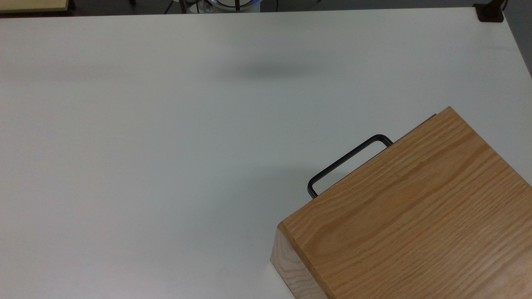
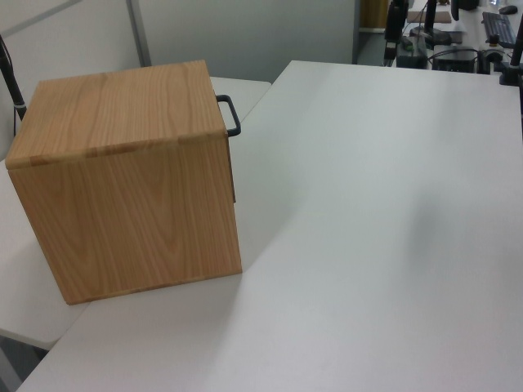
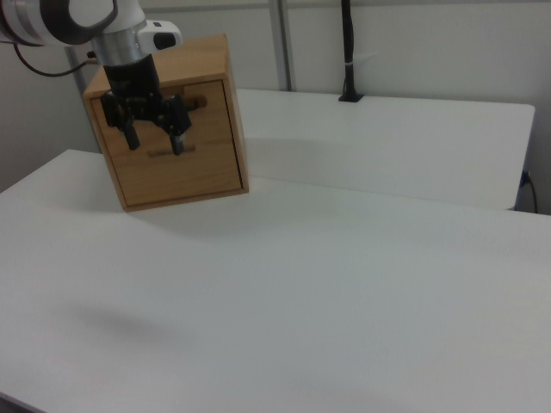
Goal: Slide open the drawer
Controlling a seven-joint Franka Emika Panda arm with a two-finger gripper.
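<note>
gripper (image 3: 155, 140) spread wide, holding nothing. drawer (image 3: 176, 138) shut flush in casing (image 1: 415, 207); handle (image 1: 347, 160) well away from fingers, long axis 8-to-2 in top view. needs closing in on bar.

Casing box (image 1: 411, 211) on table (image 1: 166, 145), at lower right corner of the top view, at the left view's left (image 2: 127, 180), toward upper left of the right view (image 3: 176, 129). Drawer (image 3: 176, 142) set in the box front, flush with casing. Handle (image 1: 347, 160) projecting from front toward upper left in the top view, toward the right in the left view (image 2: 230, 116). Gripper (image 3: 155, 138) in front of drawer face in the right view, fingers apart, pointing down. Post (image 3: 348, 52) behind table's far edge, the right view.
</note>
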